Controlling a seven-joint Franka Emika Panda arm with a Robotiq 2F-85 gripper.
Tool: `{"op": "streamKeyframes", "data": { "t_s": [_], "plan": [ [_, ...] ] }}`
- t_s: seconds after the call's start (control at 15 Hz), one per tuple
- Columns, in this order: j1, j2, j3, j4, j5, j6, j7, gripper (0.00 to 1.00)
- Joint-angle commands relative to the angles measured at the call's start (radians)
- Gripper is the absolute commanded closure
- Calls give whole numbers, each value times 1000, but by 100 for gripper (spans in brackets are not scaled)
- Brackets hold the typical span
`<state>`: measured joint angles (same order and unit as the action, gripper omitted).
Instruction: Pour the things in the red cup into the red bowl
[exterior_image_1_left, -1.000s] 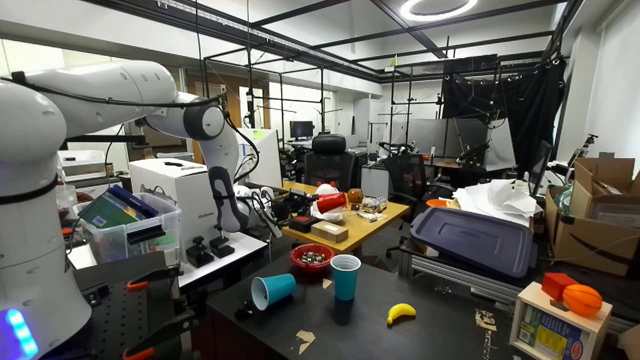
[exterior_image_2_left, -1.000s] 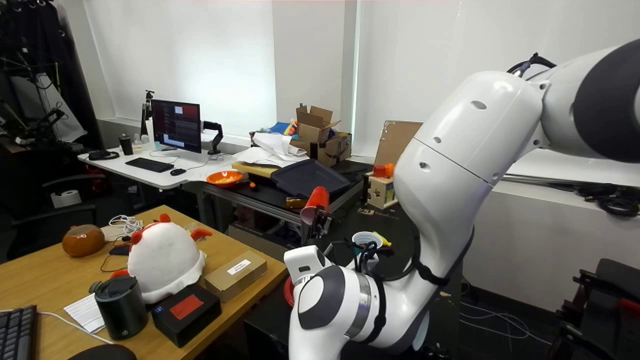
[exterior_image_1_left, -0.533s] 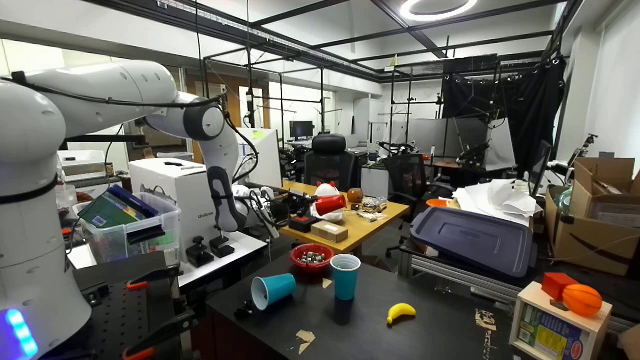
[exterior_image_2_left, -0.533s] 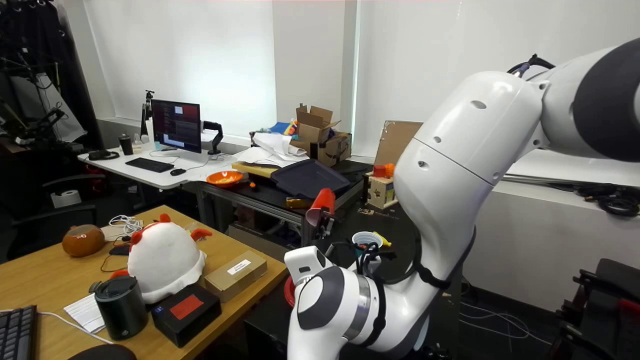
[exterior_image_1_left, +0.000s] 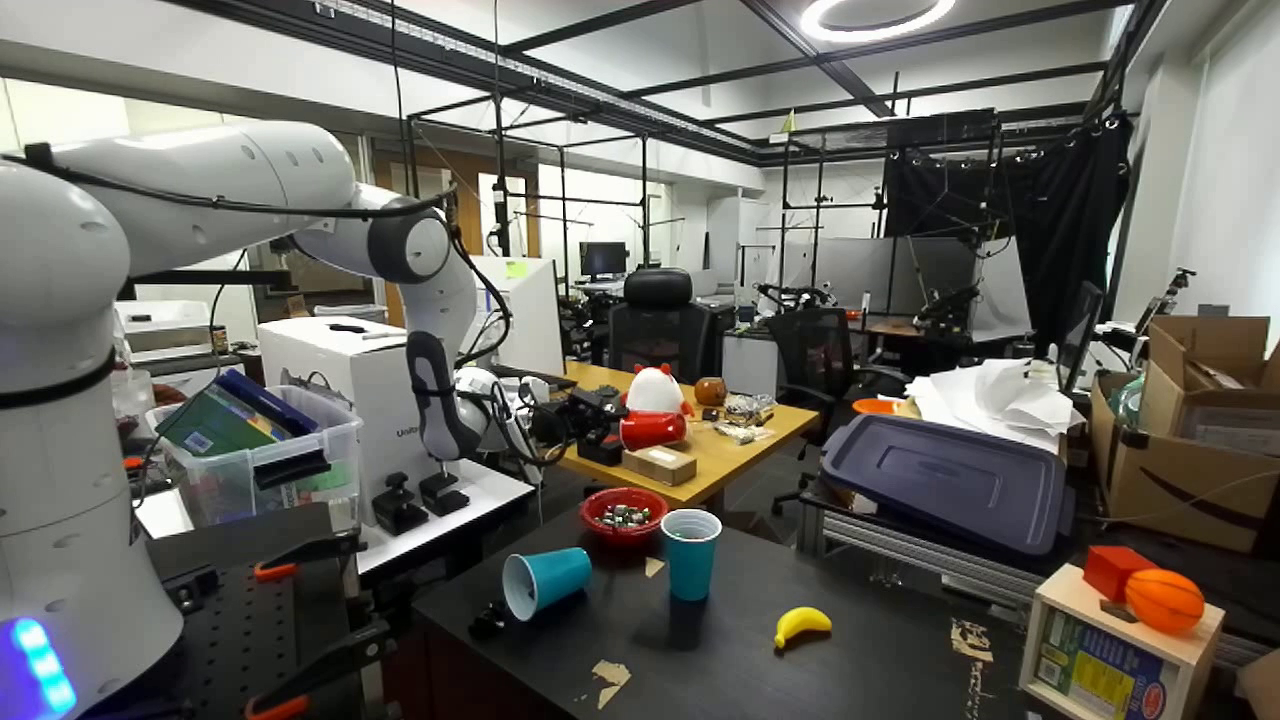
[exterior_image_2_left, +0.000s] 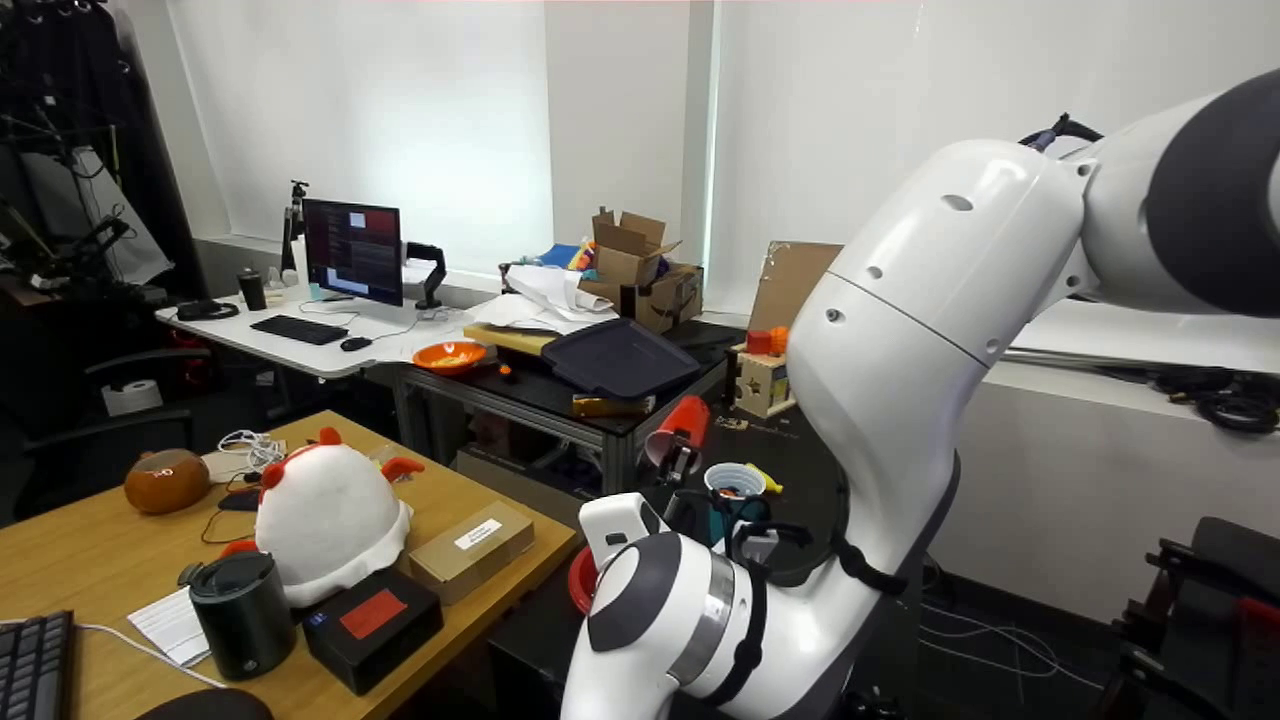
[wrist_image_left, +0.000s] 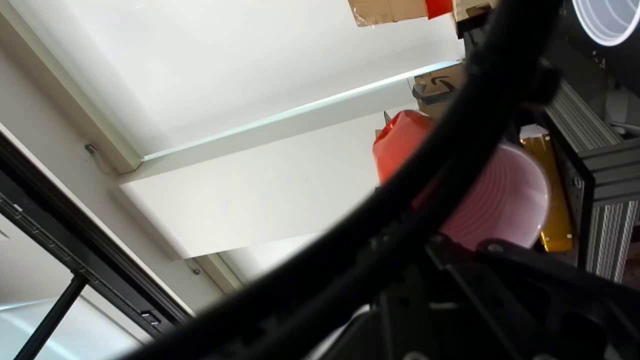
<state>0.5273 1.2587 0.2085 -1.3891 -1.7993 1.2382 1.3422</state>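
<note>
Gripper (exterior_image_2_left: 683, 452) and red cup (exterior_image_2_left: 688, 420) hang joined in the air above the black table (exterior_image_1_left: 720, 665), the fingers narrow, pinched on the cup's wall near its mouth; whether a finger reaches inside the rim cannot be told, as a black cable (wrist_image_left: 495, 90) crosses much of the cup in the wrist view; the coming move turns on how the cup lies to the red bowl (exterior_image_1_left: 625, 538); in an exterior view the cup (exterior_image_1_left: 653, 430) looks tipped well over, its long axis nearly level, with the base beyond the fingertips and the mouth turned partly back, on the side of the wooden table (exterior_image_2_left: 100, 540); the bowl sits lower, apart from the cup, and whether the mouth lies straight over it neither exterior view settles; small pieces (exterior_image_1_left: 625, 516) lie in the bowl, and what shows of the cup's ribbed inside looks bare, so the pour is probably done or close to it; the next move would likely roll the mouth upward and carry the cup off, clear of the upright blue cup (exterior_image_1_left: 690, 560) near the bowl
</note>
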Motion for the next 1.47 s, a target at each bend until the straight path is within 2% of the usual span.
{"op": "streamKeyframes", "data": {
  "t_s": [0.0, 0.53, 0.93, 1.4],
  "plan": [
    [6, 12, 2, 33, 27, -43, 25, 99],
    [8, 15, 5, 50, 26, -63, 143, 99],
    [-16, 14, 37, 57, 76, -10, 225, 99],
    [9, 21, 7, 59, 55, -17, 294, 99]
  ]
}}
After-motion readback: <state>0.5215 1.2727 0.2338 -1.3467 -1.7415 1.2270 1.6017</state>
